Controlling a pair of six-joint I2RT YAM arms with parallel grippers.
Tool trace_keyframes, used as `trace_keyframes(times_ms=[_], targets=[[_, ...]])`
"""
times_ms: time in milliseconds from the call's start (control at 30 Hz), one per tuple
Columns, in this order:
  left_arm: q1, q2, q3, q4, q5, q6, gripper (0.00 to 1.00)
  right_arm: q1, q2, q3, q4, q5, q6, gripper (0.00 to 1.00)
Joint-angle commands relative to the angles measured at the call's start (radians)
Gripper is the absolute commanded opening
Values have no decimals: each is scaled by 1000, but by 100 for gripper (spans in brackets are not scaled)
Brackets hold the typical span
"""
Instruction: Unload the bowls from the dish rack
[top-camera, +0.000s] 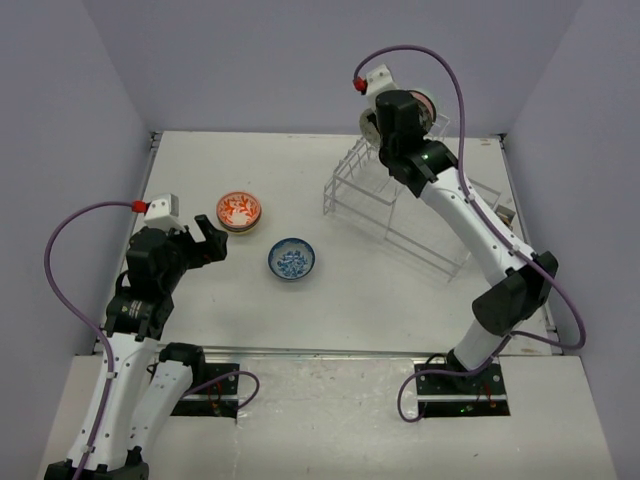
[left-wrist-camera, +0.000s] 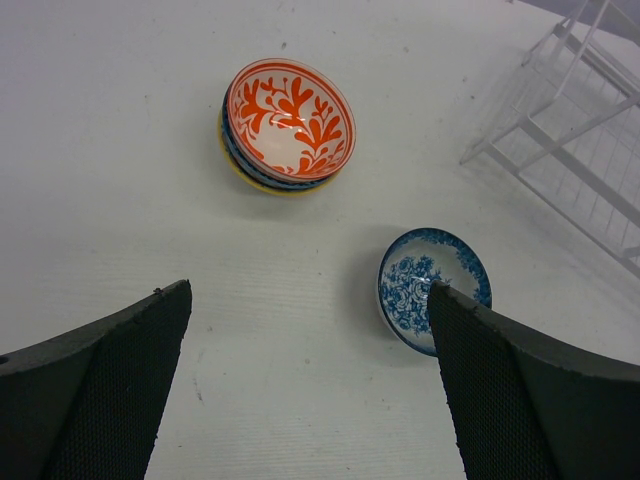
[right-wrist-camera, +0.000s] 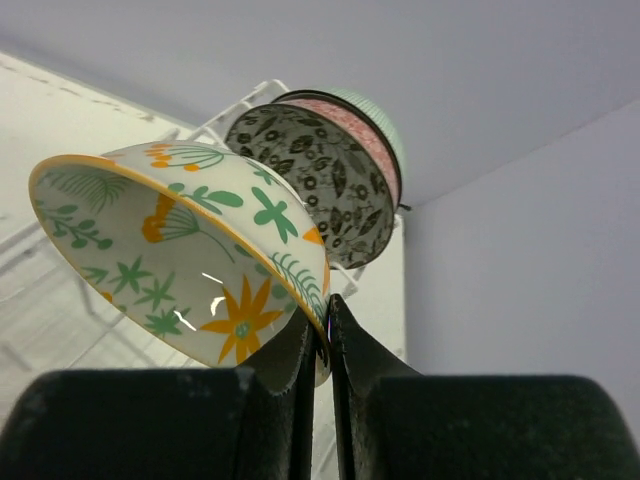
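White tabletop (top-camera: 330, 300), lilac walls (top-camera: 300, 60) behind.
1. My left gripper (left-wrist-camera: 308, 292): jaws spread wide, nothing in them, hanging above the table.
2. Stack of bowls (left-wrist-camera: 288, 125): red-orange floral one on top, standing on the table.
3. Blue-patterned bowl (left-wrist-camera: 415, 280): upright on the table, apart from the stack.
4. Dish rack (top-camera: 400, 205): at the table's far right.
5. My right gripper (right-wrist-camera: 322, 322): clamped on the rim of the cream bowl (right-wrist-camera: 190, 250) with a yellow flower, which is tilted on edge.
6. Three bowls (right-wrist-camera: 330, 165): on edge in the rack just behind the cream one, black-and-white nearest.
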Motion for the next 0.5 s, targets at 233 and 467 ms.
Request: trace_keyframes(times_ms=[233,467], targets=[[-6,-6,-3,42,7,11,100,1,-110,213,-302,-382,455,0],[-6,-15,-3,40,5,8,100,8,-155,126,-430,-829,695,0]])
